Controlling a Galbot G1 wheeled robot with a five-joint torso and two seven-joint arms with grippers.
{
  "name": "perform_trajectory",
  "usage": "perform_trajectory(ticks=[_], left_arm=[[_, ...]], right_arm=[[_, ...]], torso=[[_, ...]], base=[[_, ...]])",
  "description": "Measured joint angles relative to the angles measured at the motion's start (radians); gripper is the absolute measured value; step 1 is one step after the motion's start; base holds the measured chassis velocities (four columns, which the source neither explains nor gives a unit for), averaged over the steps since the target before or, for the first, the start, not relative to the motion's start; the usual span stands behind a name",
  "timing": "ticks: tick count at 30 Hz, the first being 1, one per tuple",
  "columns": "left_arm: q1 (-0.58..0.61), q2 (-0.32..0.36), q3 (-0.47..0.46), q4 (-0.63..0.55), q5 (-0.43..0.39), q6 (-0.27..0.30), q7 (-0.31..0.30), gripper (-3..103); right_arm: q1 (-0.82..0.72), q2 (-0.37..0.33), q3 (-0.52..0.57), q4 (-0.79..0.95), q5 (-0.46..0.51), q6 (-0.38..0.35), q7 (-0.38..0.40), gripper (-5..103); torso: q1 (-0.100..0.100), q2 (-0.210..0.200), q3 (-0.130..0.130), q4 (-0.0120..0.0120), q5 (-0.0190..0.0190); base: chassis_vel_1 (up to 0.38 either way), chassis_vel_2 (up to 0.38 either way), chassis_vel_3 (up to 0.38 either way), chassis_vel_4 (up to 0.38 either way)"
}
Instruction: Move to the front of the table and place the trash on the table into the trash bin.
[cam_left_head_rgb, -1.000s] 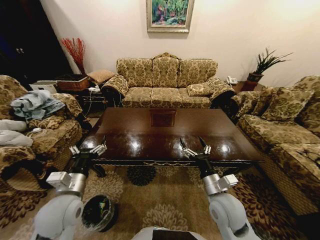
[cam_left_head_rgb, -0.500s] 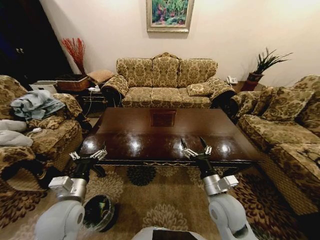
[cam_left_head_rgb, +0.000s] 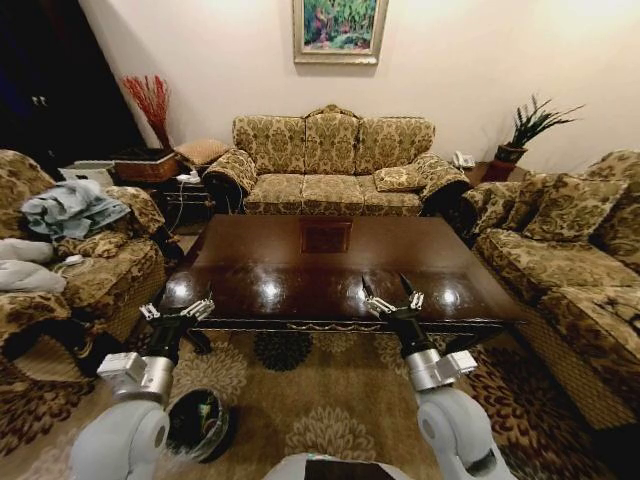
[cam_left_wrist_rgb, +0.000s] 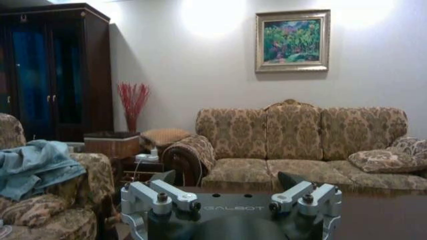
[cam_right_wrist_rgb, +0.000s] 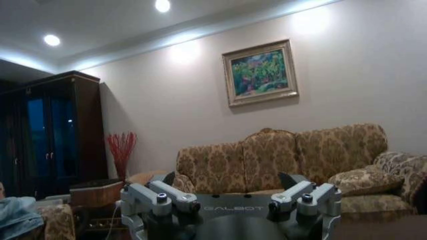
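The dark glossy table (cam_left_head_rgb: 300, 250) stands right in front of me, and I see no loose item on its top. On the rug at my lower left stands the black trash bin (cam_left_head_rgb: 176, 432), with bits of green and red trash (cam_left_head_rgb: 205, 409) showing inside its liner. My left gripper (cam_left_head_rgb: 177, 308) hangs open and empty off the table's near left corner, above and behind the bin. Over the table's near edge my right gripper (cam_left_head_rgb: 387, 290) is also open and empty. The left gripper (cam_left_wrist_rgb: 227, 180) and right gripper (cam_right_wrist_rgb: 227, 180) both face the far sofa with spread fingers.
A three-seat sofa (cam_left_head_rgb: 335, 165) stands behind the table. An armchair (cam_left_head_rgb: 80, 250) with clothes is on the left and another sofa (cam_left_head_rgb: 570, 260) on the right. Patterned rug (cam_left_head_rgb: 320, 400) covers the floor between me and the table.
My left gripper has sunk a little. The right gripper has barely moved.
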Motion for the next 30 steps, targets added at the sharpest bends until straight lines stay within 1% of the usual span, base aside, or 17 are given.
perform_trajectory(ticks=[5, 12, 22, 23, 27, 30], left_arm=[[0.000, 0.000, 0.000, 0.000, -0.001, 0.000, 0.000, 100], [0.000, 0.001, 0.000, 0.001, -0.001, 0.001, 0.000, 100], [0.000, 0.001, 0.000, 0.001, -0.001, 0.001, 0.000, 100], [0.000, 0.001, 0.000, 0.001, -0.001, 0.001, 0.000, 100], [0.001, 0.001, 0.000, 0.001, -0.001, 0.001, 0.000, 100], [0.001, 0.001, 0.000, 0.001, -0.001, 0.001, 0.000, 100]], right_arm=[[0.000, 0.000, 0.000, 0.000, 0.000, 0.000, 0.000, 100], [-0.001, 0.000, 0.000, 0.000, 0.000, 0.000, 0.000, 100], [0.000, 0.000, 0.000, 0.000, 0.001, 0.000, 0.000, 100], [0.000, 0.000, 0.000, 0.000, 0.001, 0.000, 0.000, 100], [-0.001, 0.000, 0.000, 0.000, 0.001, 0.000, 0.000, 100], [-0.001, 0.000, 0.000, 0.000, 0.001, 0.000, 0.000, 100]], torso=[[0.000, 0.000, 0.000, 0.0000, 0.0001], [0.000, 0.000, 0.000, 0.0000, 0.0000], [0.000, 0.000, 0.000, -0.0001, -0.0002], [-0.001, 0.000, 0.000, 0.0000, 0.0009], [-0.001, 0.000, 0.000, 0.0001, -0.0005], [-0.002, 0.001, -0.001, -0.0001, 0.0002]], base=[[0.149, -0.142, -0.138, 0.161], [0.239, -0.250, -0.247, 0.243], [0.320, -0.326, -0.330, 0.329], [0.364, -0.381, -0.337, 0.386], [0.345, -0.348, -0.330, 0.363], [0.214, -0.230, -0.247, 0.177]])
